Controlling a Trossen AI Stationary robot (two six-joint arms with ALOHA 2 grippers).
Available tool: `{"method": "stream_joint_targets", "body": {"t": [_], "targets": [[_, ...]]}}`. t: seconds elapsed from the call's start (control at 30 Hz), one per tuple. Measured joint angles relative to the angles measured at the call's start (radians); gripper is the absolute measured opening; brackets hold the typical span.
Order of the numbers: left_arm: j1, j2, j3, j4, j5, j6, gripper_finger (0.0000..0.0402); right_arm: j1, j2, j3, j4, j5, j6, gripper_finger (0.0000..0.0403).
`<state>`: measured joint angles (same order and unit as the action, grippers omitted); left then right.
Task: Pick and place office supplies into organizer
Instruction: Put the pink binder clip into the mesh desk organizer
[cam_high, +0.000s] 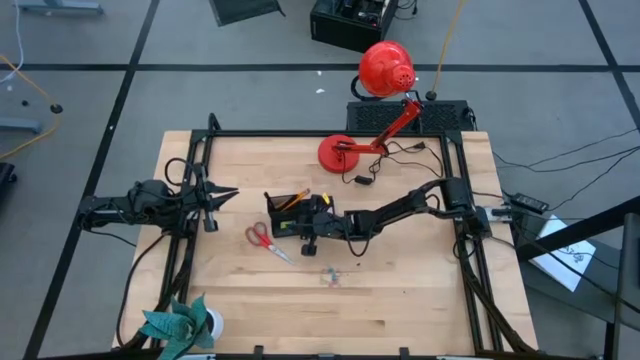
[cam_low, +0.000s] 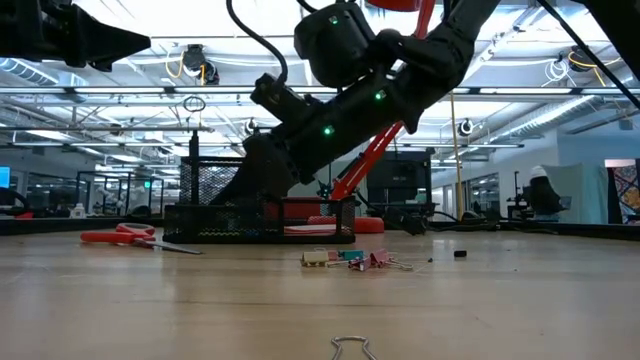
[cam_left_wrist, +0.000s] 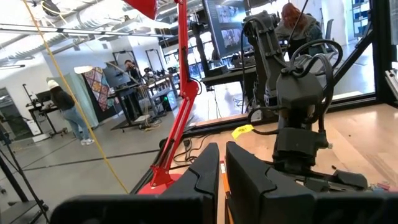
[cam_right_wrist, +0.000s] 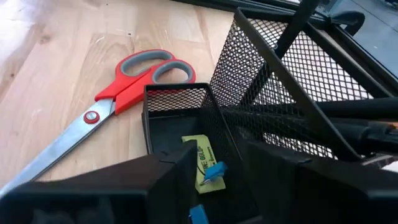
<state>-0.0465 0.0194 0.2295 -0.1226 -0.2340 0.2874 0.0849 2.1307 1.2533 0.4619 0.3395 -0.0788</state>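
Table layout: organizer (cam_high: 290, 215) mid-table; scissors (cam_high: 262, 238) just beside it toward the left arm's side; small clips (cam_high: 330, 275) lying nearer the front edge; lamp base (cam_high: 340, 152) behind; plant (cam_high: 180, 325) at the front-left corner.

a pale wooden table (cam_high: 400, 290) is carrying a black mesh organizer (cam_high: 295, 215), red-handled scissors (cam_high: 266, 240) lying just beside it, small clips (cam_high: 330, 275) lying near the middle, a red lamp base (cam_high: 340, 153), and a potted teal plant (cam_high: 180, 325) sitting at one corner.

Yellow label (cam_right_wrist: 202, 163) — print too small to read.
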Motion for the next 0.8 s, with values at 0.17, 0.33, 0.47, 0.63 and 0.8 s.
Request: {"method": "stream_joint_targets", "body": {"t": [0.17,0.33,0.47,0.63,0.8], "targets": [[0.000,0.000,0.000,0.000,0.000,0.000,0.0035,0.000,0.000,0.000,0.007,0.003,-0.001,0.0151],[0.000,0.000,0.000,-0.001,0.000,0.000,0.0035,0.015,-0.038,-0.002,0.013,0.002,-0.031,0.0155],[0.000,0.000,0.000,-0.007,0.000,0.000,0.0035,0.058,-0.131,-0.001,-0.055,0.001,-0.065,0.0149],[0.000,0.000,0.000,-0.016,0.000,-0.006,0.0035,0.136,-0.263,-0.001,-0.250,0.001,-0.058,0.0126],[0.000,0.000,0.000,-0.025,0.001,-0.009,0.0035,0.227,-0.304,-0.051,-0.312,-0.002,0.012,0.0063]]}}
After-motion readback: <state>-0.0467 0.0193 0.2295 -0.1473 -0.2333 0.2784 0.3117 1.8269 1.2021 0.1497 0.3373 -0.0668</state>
